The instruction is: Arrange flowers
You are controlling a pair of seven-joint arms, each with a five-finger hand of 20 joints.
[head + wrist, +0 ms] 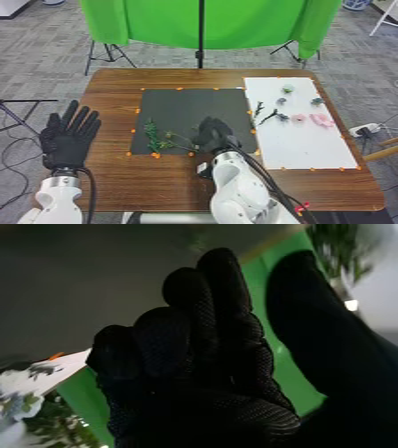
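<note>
Green sprigs (152, 137) on the near-left part of the dark sheet (182, 107), with thinner stems (181, 146) between them and the right hand (215, 136), curled low over that sheet, thumb apart from fingers. On the white sheet (306, 150) alongside: dark sprigs (268, 118) near its left edge, grey-blue blooms (283, 117), pink flowers (322, 120), a pale green bloom (288, 88) farther back. Left hand (67, 145) open, fingers straight, at the left edge of the brown surface (169, 177). Beyond, green cloth (249, 30).

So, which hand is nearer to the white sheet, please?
The right hand: it is over the black mat, just left of the white sheet; the left hand is beyond the mat's left side.
</note>
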